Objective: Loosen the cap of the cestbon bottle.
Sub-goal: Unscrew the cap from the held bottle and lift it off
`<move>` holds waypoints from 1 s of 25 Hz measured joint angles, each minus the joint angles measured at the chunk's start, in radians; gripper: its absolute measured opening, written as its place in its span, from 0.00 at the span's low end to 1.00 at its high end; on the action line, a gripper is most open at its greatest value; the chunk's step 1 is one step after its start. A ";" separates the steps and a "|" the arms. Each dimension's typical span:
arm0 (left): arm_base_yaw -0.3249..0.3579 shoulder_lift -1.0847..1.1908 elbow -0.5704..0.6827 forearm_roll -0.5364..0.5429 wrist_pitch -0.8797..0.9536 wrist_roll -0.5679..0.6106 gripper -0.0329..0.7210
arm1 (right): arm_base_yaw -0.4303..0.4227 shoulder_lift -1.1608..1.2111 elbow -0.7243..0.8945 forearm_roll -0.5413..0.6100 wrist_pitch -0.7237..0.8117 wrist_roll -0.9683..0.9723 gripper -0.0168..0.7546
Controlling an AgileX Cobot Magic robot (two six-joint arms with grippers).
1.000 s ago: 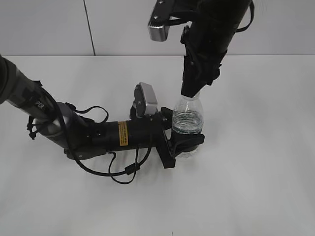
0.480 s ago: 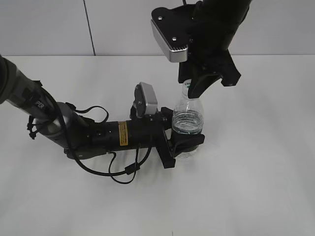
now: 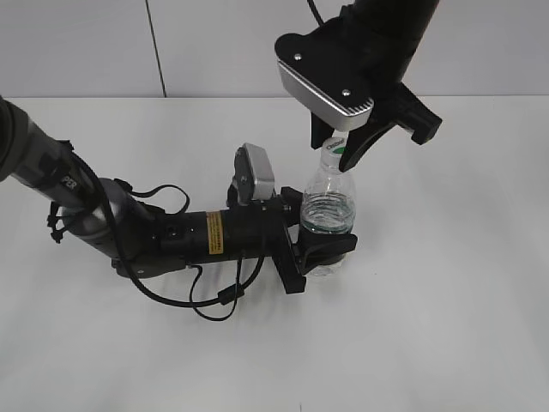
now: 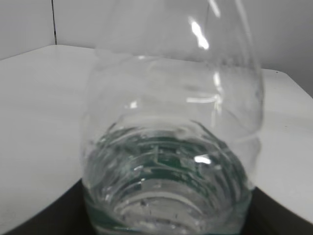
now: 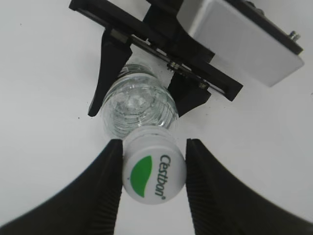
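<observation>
— Looking at the table, where was the bottle?

— It stood upright near the middle, on the white surface. The left gripper came in from the side and was closed around its ribbed lower body. From the left wrist, the clear bottle filled nearly the whole view, with green showing through near the bottom.

— And the cap?

— It sat on the neck, white with a green patch and "Cestbon" printed on top. The right gripper hung above it, one black finger on each side. The left one touched the cap's edge; whether the other pressed it I could not tell.

— So it was pinching the cap?

— The fingers flanked it closely, partly spread, but a firm grip could not be made out. In the outer view the cap peeked out just under the right gripper.
</observation>
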 joint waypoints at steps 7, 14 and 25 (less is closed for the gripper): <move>0.000 0.000 0.000 0.000 -0.002 -0.003 0.58 | 0.006 -0.001 0.000 -0.011 0.000 -0.156 0.41; 0.000 0.000 0.000 0.000 -0.002 -0.005 0.58 | 0.042 -0.003 0.000 -0.087 -0.001 -0.236 0.41; 0.000 0.000 0.000 0.002 -0.003 -0.005 0.58 | 0.046 -0.003 0.000 -0.092 -0.002 0.026 0.41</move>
